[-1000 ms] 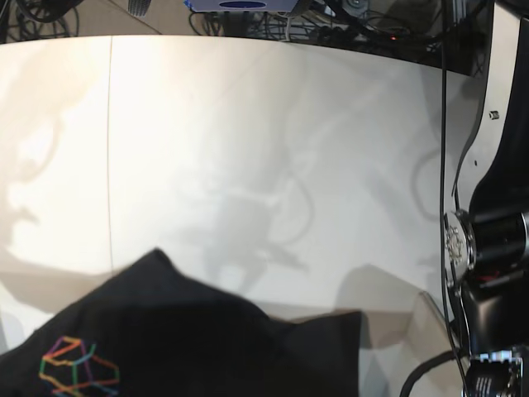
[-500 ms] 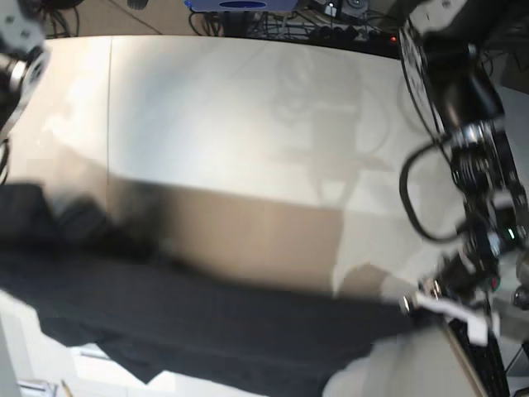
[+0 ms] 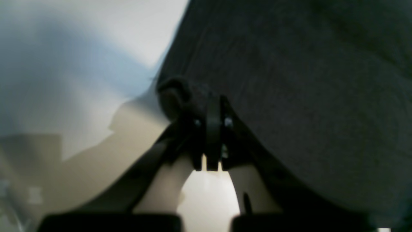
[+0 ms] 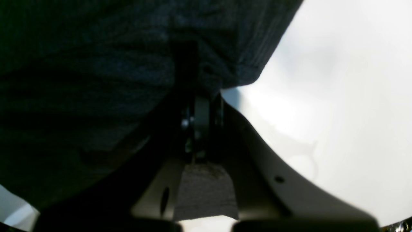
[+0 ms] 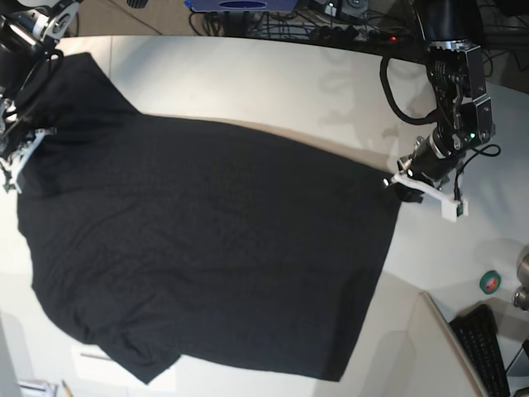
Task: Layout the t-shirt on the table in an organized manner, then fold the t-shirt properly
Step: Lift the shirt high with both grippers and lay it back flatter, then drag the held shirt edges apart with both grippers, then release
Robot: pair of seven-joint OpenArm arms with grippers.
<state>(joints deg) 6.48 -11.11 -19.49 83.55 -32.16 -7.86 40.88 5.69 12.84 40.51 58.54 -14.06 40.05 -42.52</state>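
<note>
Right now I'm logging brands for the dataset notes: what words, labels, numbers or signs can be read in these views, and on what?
None can be read.
t-shirt: plain black side up, no print showing.
Blue device at the far table edge: too small to read.

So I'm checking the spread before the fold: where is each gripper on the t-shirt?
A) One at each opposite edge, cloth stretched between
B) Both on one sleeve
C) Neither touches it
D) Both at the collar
A: the left gripper and right gripper pinch opposite edges of the t-shirt.
</note>
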